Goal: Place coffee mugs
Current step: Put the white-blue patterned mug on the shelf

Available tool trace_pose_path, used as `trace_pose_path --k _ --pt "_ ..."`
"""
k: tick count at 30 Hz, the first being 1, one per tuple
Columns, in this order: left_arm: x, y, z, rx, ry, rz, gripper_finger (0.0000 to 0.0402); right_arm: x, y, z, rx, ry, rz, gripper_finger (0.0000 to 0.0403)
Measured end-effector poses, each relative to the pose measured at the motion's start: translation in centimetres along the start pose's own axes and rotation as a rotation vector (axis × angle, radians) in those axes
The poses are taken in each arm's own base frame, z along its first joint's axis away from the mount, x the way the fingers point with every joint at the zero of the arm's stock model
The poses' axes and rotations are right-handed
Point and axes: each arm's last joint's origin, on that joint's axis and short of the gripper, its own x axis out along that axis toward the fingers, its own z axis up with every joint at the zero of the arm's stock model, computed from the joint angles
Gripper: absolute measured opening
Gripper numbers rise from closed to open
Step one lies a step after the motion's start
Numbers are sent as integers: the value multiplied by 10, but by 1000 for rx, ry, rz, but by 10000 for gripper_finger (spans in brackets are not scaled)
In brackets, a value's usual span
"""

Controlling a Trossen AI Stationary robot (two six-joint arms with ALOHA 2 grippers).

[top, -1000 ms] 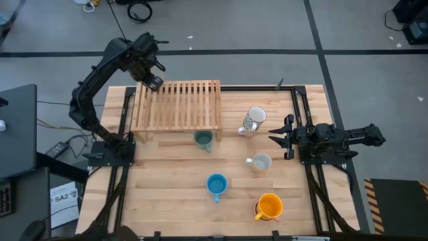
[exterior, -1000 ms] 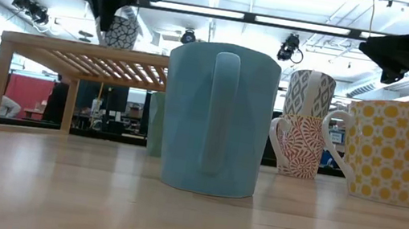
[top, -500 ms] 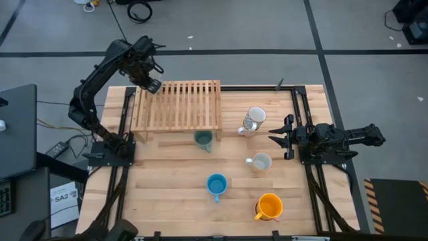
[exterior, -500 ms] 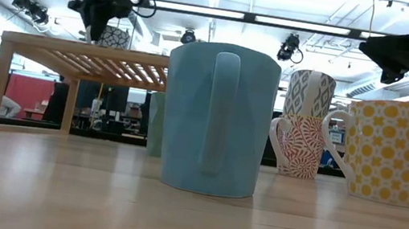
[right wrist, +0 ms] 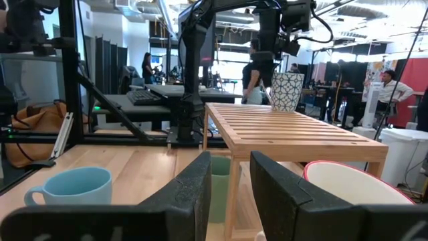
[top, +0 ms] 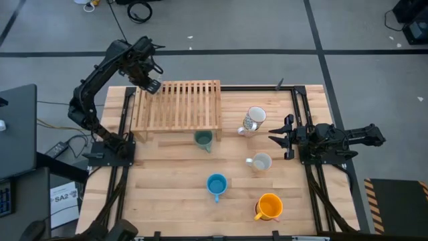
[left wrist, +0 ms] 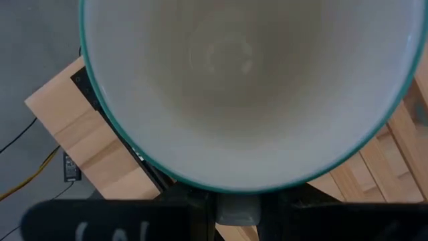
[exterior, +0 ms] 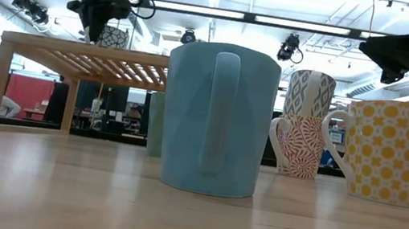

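Observation:
A white mug with a dark lattice pattern and a teal rim (exterior: 114, 37) (right wrist: 287, 92) stands upright at the far left corner of the slatted wooden rack (top: 179, 106). My left gripper (top: 150, 86) is shut on it from above. The mug's base is level with the slats. Whether it rests on them I cannot tell. A green mug (top: 203, 139), a tall grey-patterned mug (top: 254, 120), a cream mug with a red pattern (top: 259, 162), a blue mug (top: 216, 184) and an orange mug (top: 269, 206) stand on the table. My right gripper (right wrist: 231, 194) waits open at the right edge. My left gripper holds the patterned mug by its handle, on the side toward the table's left edge. The fingers come from above and point down. The mug's own mouth fills the wrist view and hides the fingertips. The mug stands upright, mouth up, over the rack's corner.
The rack's slatted top (right wrist: 287, 130) stretches bare toward the table's right. Black frame rails (top: 297, 107) run along both sides of the table. People stand in the room behind (right wrist: 391, 84).
My left gripper has sunk with the patterned mug and shifted a little toward the table's left edge. The mug has come down to the rack's far left corner. For the last half second it has kept still.

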Motion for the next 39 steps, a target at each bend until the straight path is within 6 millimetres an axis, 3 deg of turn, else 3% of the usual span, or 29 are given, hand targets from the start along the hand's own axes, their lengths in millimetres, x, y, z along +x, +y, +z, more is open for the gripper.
trace_pose_path --k 15,30,39 --pt "-16 1 -15 -27 -55 -3 71 0 0 0 0 0 0 110" --pt "-17 -10 -15 16 -61 -11 71 0 0 0 0 0 0 110" --pt "7 -12 -19 44 27 -3 73 0 0 0 0 0 0 110"
